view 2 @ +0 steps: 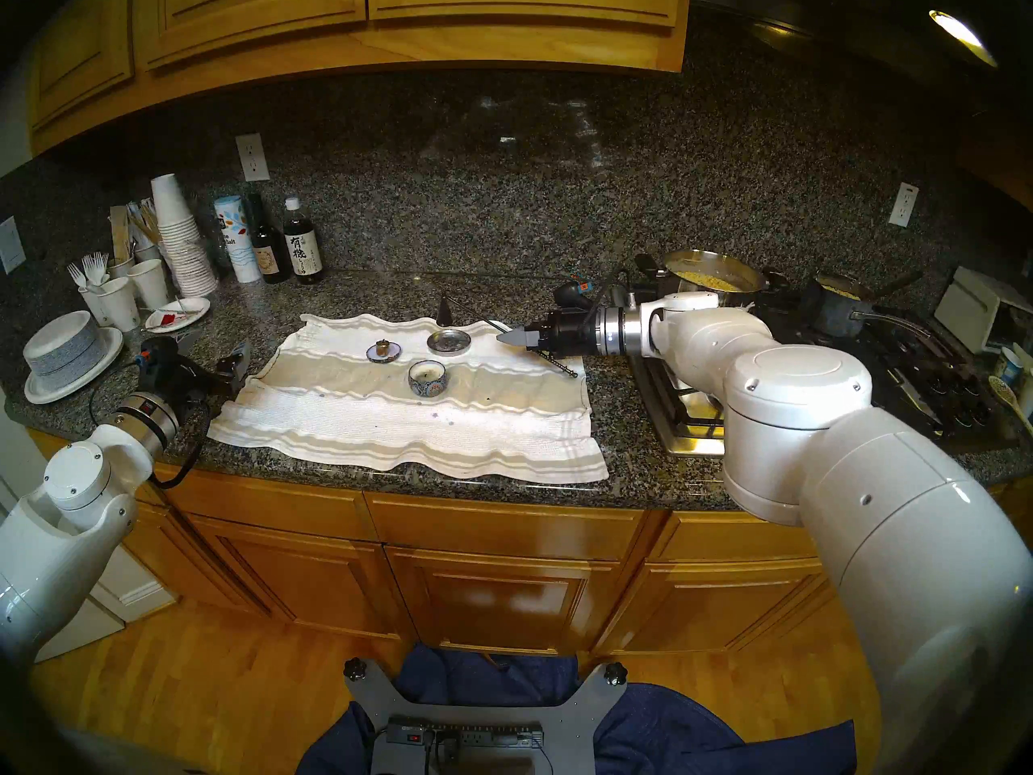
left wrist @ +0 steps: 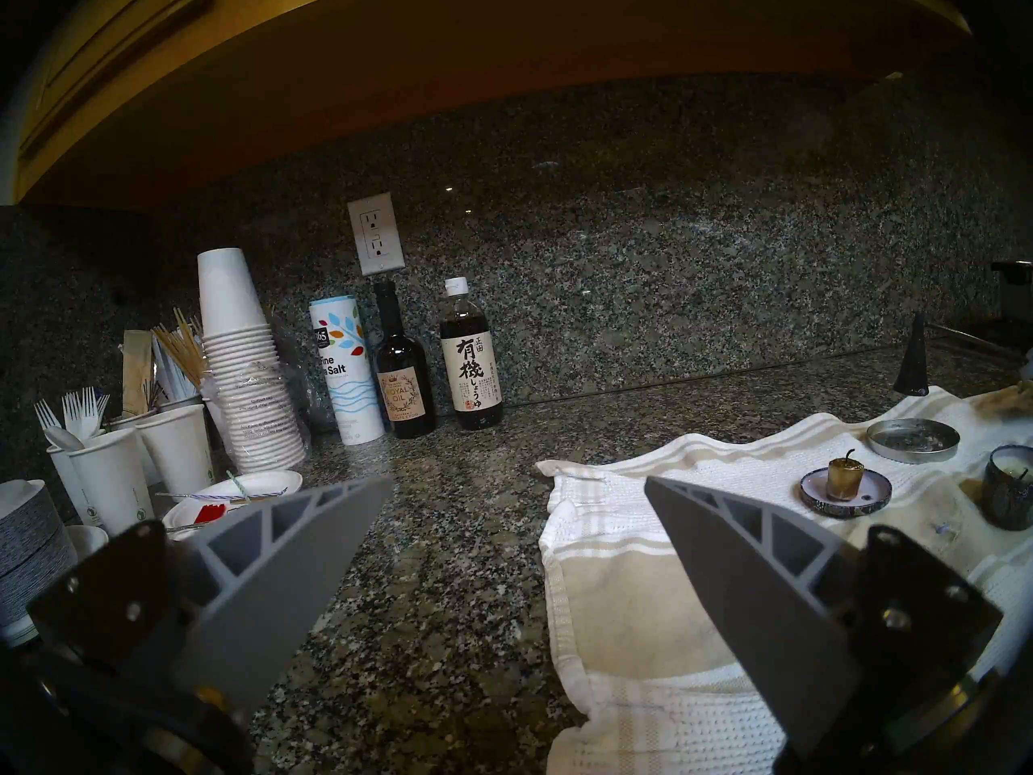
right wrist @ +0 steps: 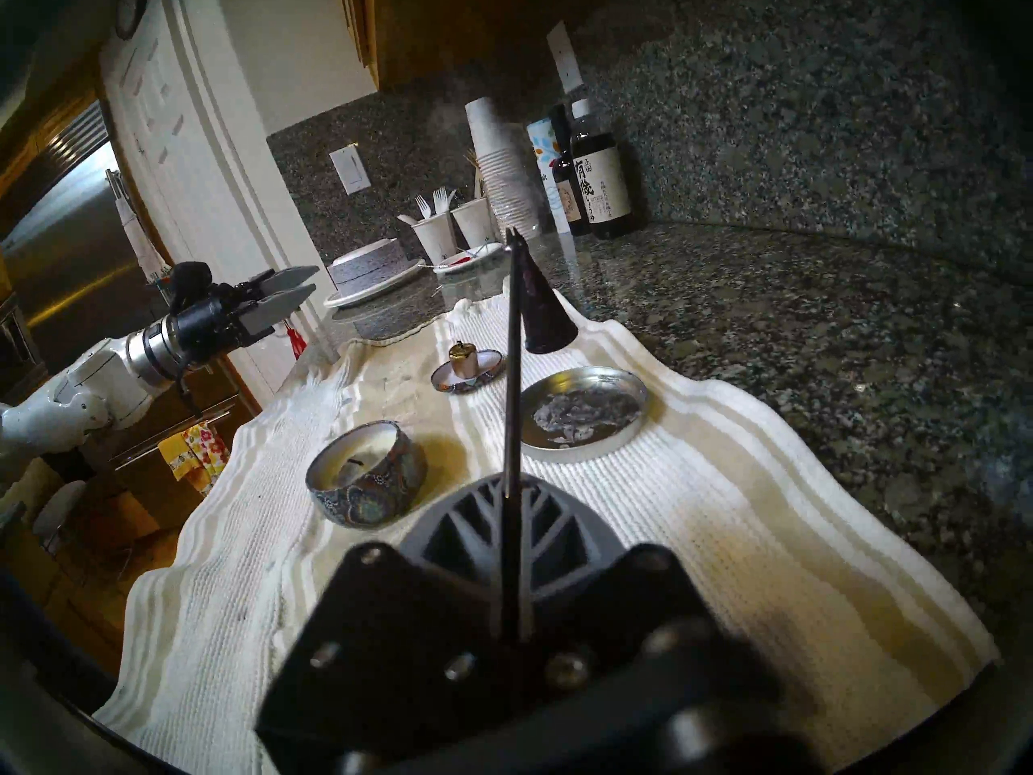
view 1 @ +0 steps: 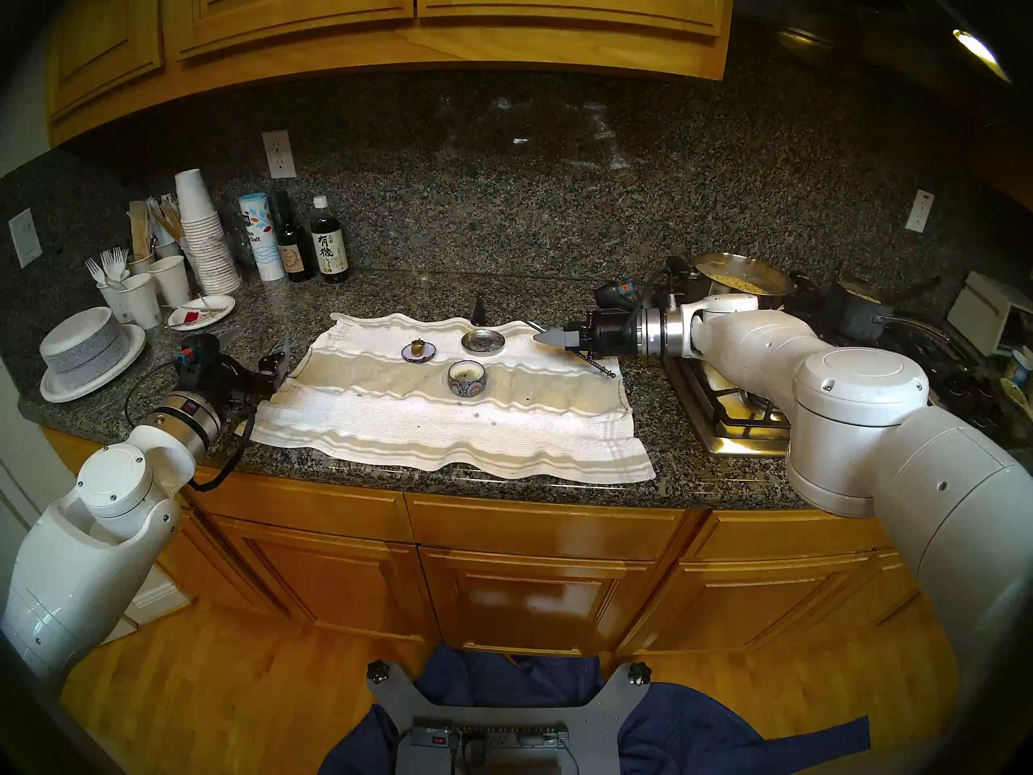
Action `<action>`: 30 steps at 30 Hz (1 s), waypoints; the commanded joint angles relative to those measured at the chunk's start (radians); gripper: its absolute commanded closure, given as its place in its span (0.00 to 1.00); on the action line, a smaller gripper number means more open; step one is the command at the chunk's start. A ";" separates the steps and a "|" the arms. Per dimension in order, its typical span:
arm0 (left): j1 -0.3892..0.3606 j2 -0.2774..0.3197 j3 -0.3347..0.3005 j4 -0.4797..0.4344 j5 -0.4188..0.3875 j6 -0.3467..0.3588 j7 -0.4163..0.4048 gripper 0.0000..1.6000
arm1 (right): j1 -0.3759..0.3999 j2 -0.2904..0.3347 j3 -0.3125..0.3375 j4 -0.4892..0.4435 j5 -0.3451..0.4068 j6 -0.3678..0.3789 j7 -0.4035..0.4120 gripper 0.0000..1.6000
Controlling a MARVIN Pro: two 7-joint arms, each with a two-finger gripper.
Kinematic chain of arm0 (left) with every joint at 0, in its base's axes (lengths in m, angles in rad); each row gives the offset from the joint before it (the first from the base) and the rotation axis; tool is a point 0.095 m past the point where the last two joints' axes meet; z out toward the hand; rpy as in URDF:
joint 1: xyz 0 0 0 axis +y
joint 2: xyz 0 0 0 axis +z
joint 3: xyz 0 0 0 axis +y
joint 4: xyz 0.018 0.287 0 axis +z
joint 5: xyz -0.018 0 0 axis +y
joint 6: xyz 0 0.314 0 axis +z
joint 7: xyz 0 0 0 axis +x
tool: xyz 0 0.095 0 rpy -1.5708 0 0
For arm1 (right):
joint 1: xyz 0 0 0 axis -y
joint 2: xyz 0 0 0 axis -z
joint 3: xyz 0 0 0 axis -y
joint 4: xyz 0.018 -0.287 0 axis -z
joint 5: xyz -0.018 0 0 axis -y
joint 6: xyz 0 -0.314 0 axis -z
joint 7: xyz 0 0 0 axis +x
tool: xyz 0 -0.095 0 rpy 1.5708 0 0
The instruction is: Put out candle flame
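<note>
A candle in a patterned tin (view 1: 467, 378) stands mid-towel; it also shows in the right wrist view (right wrist: 366, 466), wick dark, no flame seen. A small gold candle (view 1: 418, 350) sits on a little dish to its far left, also without flame. The tin's lid (view 1: 483, 341) lies behind. My right gripper (view 1: 545, 337) is shut on the thin rod of a candle snuffer (right wrist: 511, 377). Its black cone (view 1: 478, 309) points mouth-down at the towel's back edge, away from both candles. My left gripper (view 1: 276, 360) is open and empty at the towel's left edge.
The white striped towel (view 1: 447, 427) covers the granite counter. Bottles and a salt canister (view 1: 330, 242), stacked paper cups (view 1: 201, 231) and stacked plates (view 1: 89, 349) crowd the back left. A stove with pots (view 1: 743, 282) lies under my right arm.
</note>
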 commanded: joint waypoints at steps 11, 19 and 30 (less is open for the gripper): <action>-0.020 0.007 -0.023 -0.016 0.002 -0.013 0.002 0.00 | 0.036 0.009 -0.003 -0.003 -0.011 0.012 0.000 1.00; -0.020 0.007 -0.023 -0.016 0.002 -0.013 0.002 0.00 | 0.035 0.011 -0.006 -0.003 -0.019 0.019 0.009 1.00; -0.019 0.007 -0.023 -0.016 0.002 -0.013 0.002 0.00 | 0.026 0.007 -0.007 -0.003 -0.026 0.029 -0.001 1.00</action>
